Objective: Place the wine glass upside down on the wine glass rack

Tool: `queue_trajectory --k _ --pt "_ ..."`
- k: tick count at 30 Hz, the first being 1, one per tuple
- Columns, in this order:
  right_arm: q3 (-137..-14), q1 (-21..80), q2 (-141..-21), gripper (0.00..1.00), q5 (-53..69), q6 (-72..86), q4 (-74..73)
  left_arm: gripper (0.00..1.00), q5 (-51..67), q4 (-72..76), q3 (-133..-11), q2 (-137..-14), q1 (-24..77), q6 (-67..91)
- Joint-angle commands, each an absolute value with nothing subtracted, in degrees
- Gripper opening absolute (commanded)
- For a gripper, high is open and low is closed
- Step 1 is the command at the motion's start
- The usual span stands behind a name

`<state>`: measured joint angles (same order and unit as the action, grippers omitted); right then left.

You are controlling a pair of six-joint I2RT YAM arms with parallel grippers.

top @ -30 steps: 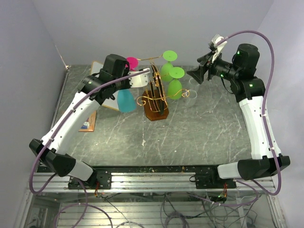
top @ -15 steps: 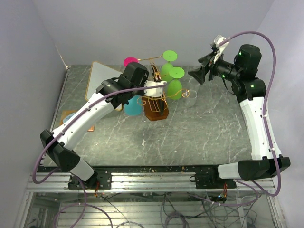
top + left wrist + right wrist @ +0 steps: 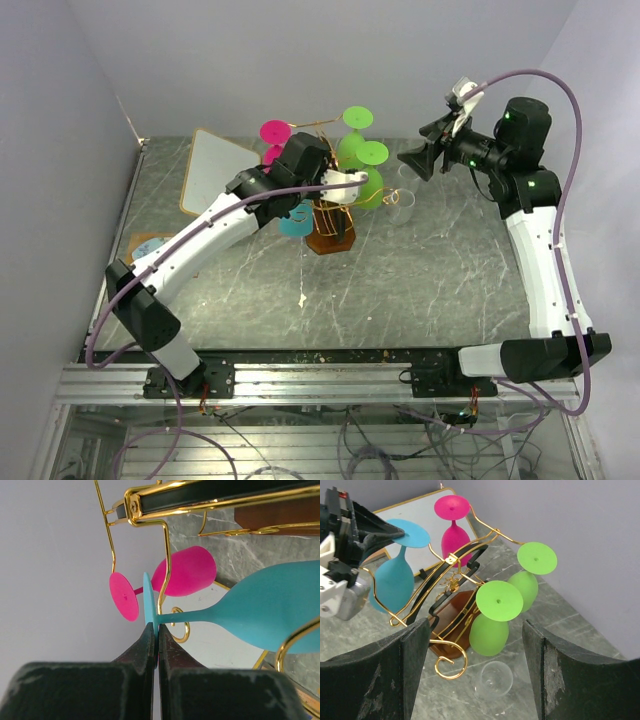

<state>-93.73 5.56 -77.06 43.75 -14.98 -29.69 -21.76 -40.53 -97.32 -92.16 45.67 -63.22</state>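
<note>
My left claw (image 3: 155, 630) pinches only the foot rim of the teal wine glass (image 3: 270, 610), bowl down at 9 o'clock of the wine glass rack (image 3: 451, 560). A wire snag could twist it free. Right claw (image 3: 475, 625) gapes empty at 2 o'clock.

Bright, even, diffuse light from overhead fills all three views. The worktop (image 3: 420, 270) carries only a soft, faint shadow at the foot of the wine glass rack (image 3: 329, 236). Its gold wire glints in the left wrist view, where the teal wine glass (image 3: 260, 615) is crisp but the left fingers (image 3: 142, 650) blur darkly. The right fingers (image 3: 410, 670) look soft too.
</note>
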Motion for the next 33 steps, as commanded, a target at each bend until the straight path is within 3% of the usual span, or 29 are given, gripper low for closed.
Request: queue_trajectory --k 1,33 --pt "-92.8 4.9 -75.2 0.74 44.7 -14.5 -28.1 0.07 -25.5 -35.0 -98.3 -93.8 46.1 -63.0" --pt "-91.8 3.5 -74.5 0.74 46.7 -13.8 -27.8 0.07 -33.7 -30.3 -96.7 -95.8 43.2 -56.7"
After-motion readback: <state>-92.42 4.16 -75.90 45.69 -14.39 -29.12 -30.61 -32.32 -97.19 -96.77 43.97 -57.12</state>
